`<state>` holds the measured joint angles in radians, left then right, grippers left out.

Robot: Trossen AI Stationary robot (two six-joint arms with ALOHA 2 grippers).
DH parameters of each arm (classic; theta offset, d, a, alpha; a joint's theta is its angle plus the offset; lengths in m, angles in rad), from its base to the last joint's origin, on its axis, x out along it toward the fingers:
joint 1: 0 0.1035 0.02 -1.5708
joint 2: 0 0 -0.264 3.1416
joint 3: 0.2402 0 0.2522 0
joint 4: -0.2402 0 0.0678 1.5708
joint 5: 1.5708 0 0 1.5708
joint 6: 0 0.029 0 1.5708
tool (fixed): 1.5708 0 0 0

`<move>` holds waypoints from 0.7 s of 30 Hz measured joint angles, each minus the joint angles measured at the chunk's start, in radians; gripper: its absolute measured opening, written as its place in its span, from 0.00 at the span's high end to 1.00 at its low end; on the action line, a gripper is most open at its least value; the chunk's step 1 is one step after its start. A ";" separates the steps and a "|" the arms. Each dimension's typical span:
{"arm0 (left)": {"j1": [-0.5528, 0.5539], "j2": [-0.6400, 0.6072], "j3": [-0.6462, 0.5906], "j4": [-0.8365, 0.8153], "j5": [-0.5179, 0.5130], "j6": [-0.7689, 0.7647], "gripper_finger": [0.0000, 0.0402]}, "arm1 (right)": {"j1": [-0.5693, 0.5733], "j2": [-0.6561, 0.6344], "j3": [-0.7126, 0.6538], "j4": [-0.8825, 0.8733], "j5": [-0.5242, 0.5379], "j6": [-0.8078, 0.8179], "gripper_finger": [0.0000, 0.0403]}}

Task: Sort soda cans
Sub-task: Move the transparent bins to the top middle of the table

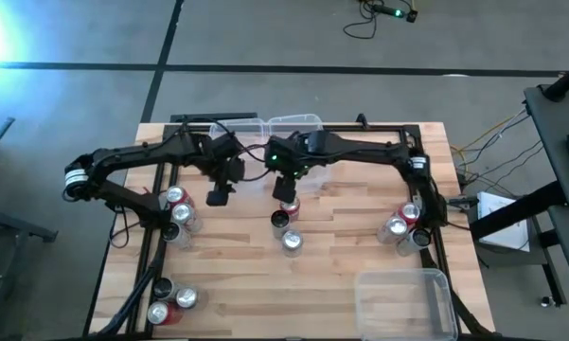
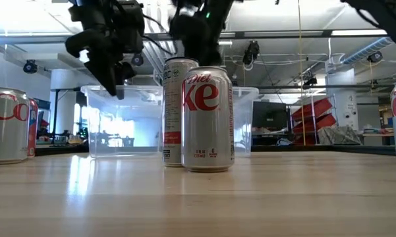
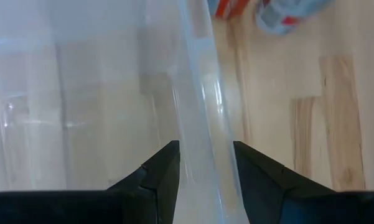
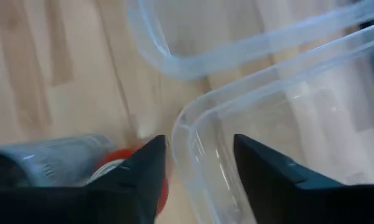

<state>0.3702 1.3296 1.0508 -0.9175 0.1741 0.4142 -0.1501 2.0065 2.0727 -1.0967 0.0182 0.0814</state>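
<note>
Wooden table [image 1: 360,180] carrying everything; three clear bins on it. Left far bin [image 1: 239,125] and right far bin [image 1: 301,120] side by side just beyond both grippers, at the table's back edge; near bin [image 1: 402,301] well apart from the right gripper, toward the front right corner. Right gripper [image 1: 286,188] over mid-table, fingers [image 4: 143,174] apart and closed on nothing, a rounded bin corner showing in the gap farther off. Left gripper [image 1: 218,196] just beside the right gripper, raised above the wood, fingers [image 3: 165,171] apart with nothing clamped; a bin wall seen between them from the wrist, contact not discernible. Soda cans upright throughout. Red can [image 1: 289,206] directly under the right gripper's tips, black can [image 1: 280,221] touching it on the near side, silver can [image 1: 292,242] next in line toward the front. Three cans [image 1: 180,213] off to the outer side of the left gripper; three cans [image 1: 404,227] well out to the right gripper's outer side, by its arm base; three more cans [image 1: 170,300] at the front left corner, far from both. Nothing standing between the right gripper and the far bins.
</note>
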 joint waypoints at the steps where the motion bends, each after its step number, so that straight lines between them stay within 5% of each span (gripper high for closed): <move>1: 0.000 -0.003 0.000 0.008 0.000 -0.009 0.68 | 0.000 -0.024 -0.001 -0.011 0.004 0.000 0.46; 4: 0.000 -0.017 0.000 0.040 0.013 -0.029 0.68 | 0.000 -0.109 -0.022 -0.053 0.063 0.013 0.37; 10: 0.001 -0.030 0.000 -0.007 0.013 -0.006 0.68 | -0.023 -0.265 -0.172 -0.198 0.387 0.047 0.30; 21: -0.001 -0.058 0.000 -0.080 -0.069 0.002 0.68 | -0.093 -0.476 -0.637 -0.057 0.329 -0.095 0.36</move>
<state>0.3692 1.2717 1.0504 -0.9972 0.1055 0.4164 -0.2433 1.5306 1.4355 -1.1532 0.3467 -0.0138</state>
